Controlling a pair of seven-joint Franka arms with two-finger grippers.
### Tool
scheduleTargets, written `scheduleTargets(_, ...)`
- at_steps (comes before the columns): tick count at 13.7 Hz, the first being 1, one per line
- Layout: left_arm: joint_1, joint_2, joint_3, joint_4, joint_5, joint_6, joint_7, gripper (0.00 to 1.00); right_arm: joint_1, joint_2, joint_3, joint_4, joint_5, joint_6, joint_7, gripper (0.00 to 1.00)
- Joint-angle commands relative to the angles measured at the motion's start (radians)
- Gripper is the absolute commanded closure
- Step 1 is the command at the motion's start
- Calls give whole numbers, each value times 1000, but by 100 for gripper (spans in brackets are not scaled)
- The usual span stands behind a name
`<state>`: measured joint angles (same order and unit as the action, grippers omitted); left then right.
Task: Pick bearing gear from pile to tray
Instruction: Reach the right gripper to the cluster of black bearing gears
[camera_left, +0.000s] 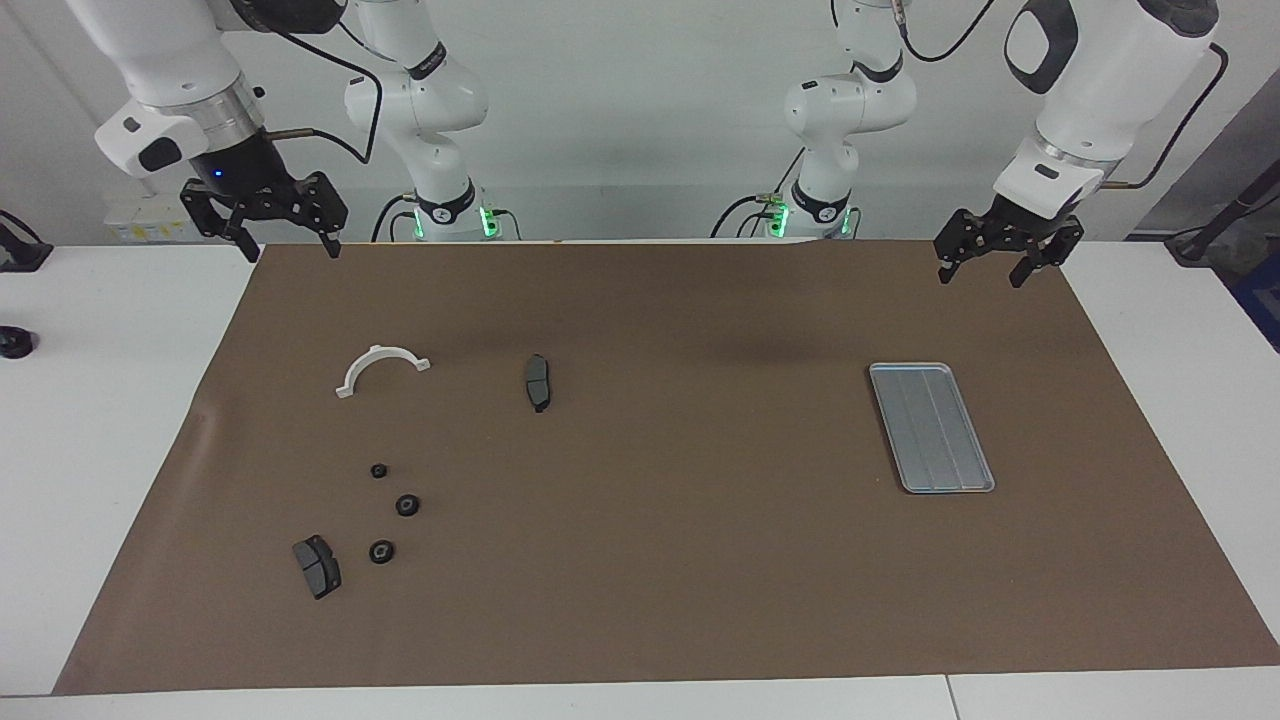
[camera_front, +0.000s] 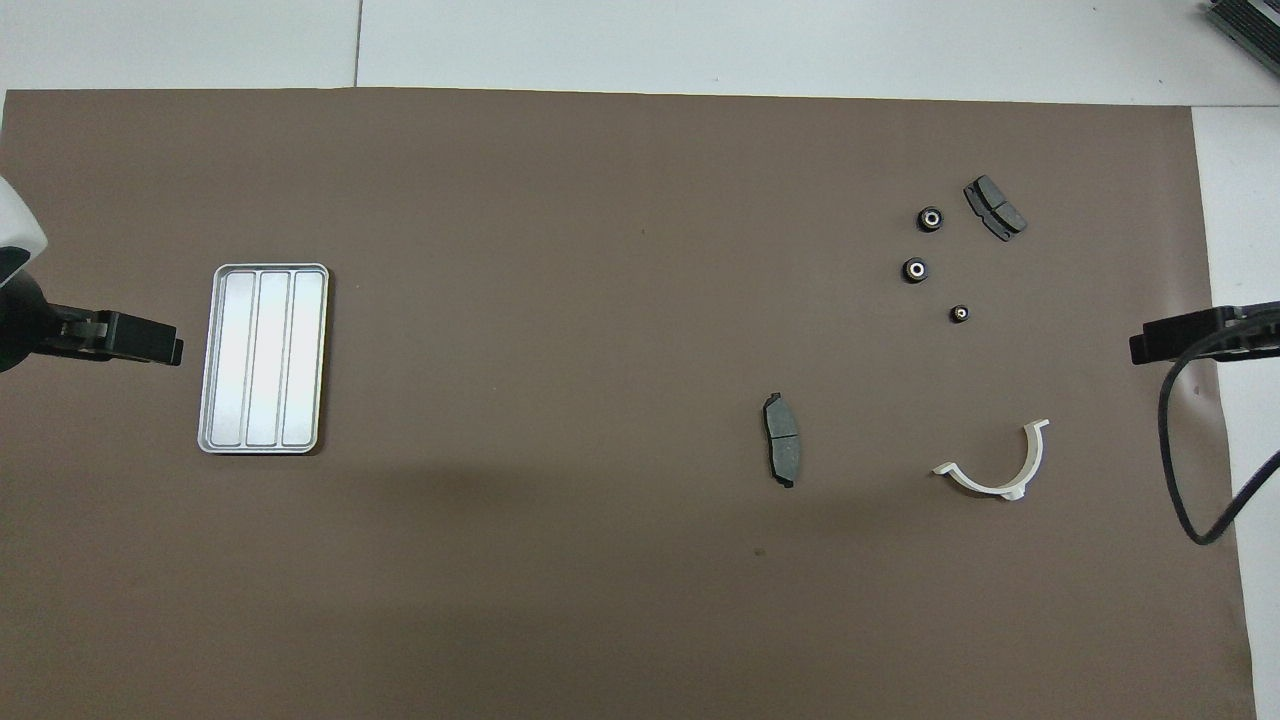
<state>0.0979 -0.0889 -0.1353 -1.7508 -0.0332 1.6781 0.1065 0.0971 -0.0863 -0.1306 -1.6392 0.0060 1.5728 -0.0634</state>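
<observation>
A brown paper mat (camera_left: 660, 560) covers my white tabletop (camera_left: 100, 400) before a pale wall. My left pincer (camera_left: 1003, 262) and right pincer (camera_left: 285, 235) hang spread and empty over the mat's left and right edges. Three black round gears (camera_left: 407, 505) lie toward my right arm's end; the ridged silver tray (camera_left: 931, 427) sits toward my left.

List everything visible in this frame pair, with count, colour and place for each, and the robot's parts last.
tray: one, silver-grey, empty, on the mat toward the left arm's end.
gears: three, black, small, in a loose scatter toward the right arm's end.
brake pads: two, dark grey; one beside the gears, one nearer the table's middle.
half-ring: one, white, nearer the robots than the gears.
mat: one, brown, covering the white table.
left gripper: open, raised, waiting.
right gripper: open, raised, waiting.
</observation>
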Motion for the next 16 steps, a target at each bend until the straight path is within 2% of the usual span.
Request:
scheduleTargets(1,3,-2,0,2,9,-14,-10,0,-8,-21,6,-22,-14,-11,-24,0)
scheduleTargets(6,3,-2,0,2,9,-14,-10,0,-7,-18,6,-62,-4,29,-26,0)
scheduleTargets(8,3,-2,0,2,9,-14,-10,0,-2,-10,6,-106,-4,103,-26,0)
scheduleTargets(10,3,-2,0,2,9,-14,-10,0,-4,-6,6,-192,-4,240,-29,0)
scheduleTargets(11,3,-2,0,2,7,-14,-10,0,-4,17,6,-215,-4,297,-35,0)
scheduleTargets(16,3,-2,0,2,7,-14,-10,0,16,241,6,-208,-14,528,-53,0)
